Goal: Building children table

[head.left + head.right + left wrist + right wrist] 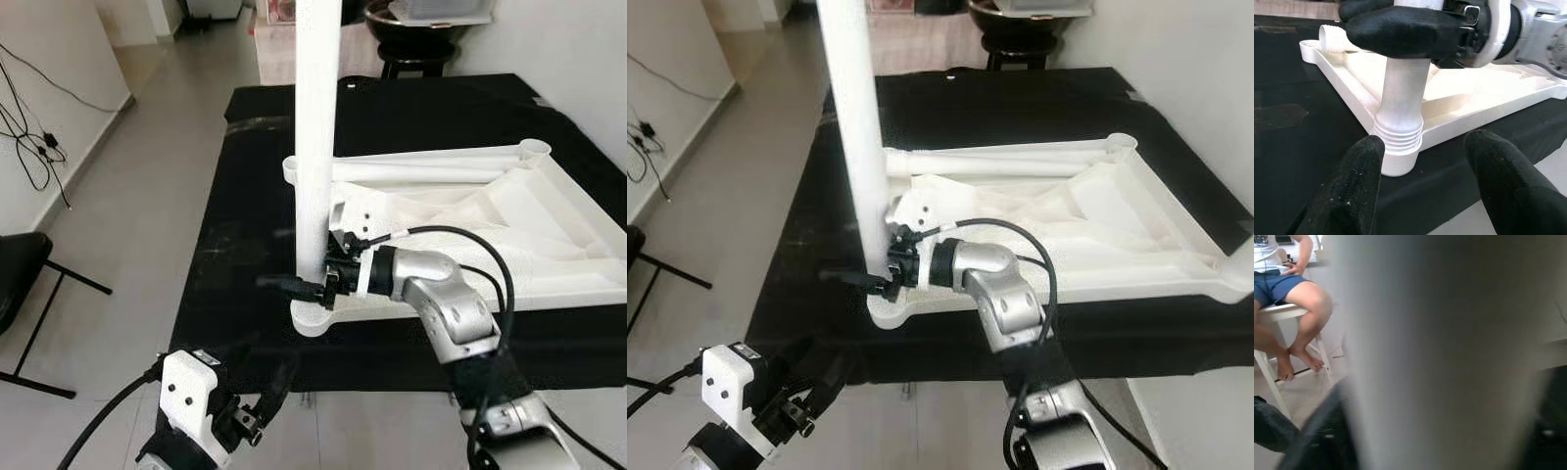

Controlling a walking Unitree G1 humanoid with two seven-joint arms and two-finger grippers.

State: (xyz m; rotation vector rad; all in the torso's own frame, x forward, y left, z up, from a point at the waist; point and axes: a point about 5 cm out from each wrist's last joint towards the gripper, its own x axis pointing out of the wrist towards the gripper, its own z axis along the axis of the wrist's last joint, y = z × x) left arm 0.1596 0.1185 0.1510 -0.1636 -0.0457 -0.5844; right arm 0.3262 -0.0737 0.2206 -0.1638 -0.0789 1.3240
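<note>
White table leg (317, 147) stands upright in the tabletop's (549, 235) corner socket, clamped by the right gripper (312, 286).

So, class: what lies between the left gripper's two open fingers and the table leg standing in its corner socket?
Only bare black cloth, seen in the left wrist view, separates the left gripper from the leg.
</note>
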